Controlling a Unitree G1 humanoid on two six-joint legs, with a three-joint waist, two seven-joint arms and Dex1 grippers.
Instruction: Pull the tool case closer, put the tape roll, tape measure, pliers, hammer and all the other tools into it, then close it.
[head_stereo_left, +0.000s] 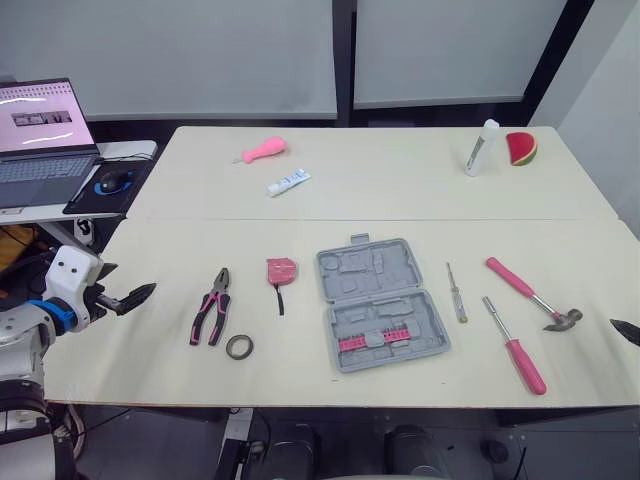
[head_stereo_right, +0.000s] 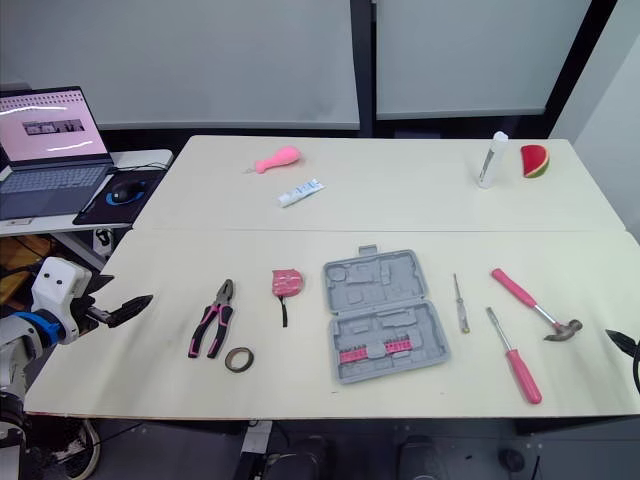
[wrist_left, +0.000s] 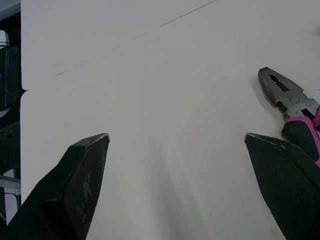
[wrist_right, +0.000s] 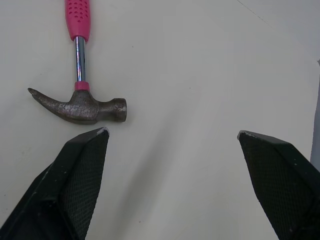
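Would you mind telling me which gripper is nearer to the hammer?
Right. The right gripper hangs open just beside the head of the hammer, at the table edge; the left gripper is far across, beyond the pliers.

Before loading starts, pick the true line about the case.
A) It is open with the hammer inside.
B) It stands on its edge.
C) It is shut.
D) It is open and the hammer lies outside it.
D: the case lies open and flat, and the hammer rests on the table to its right, apart from it.
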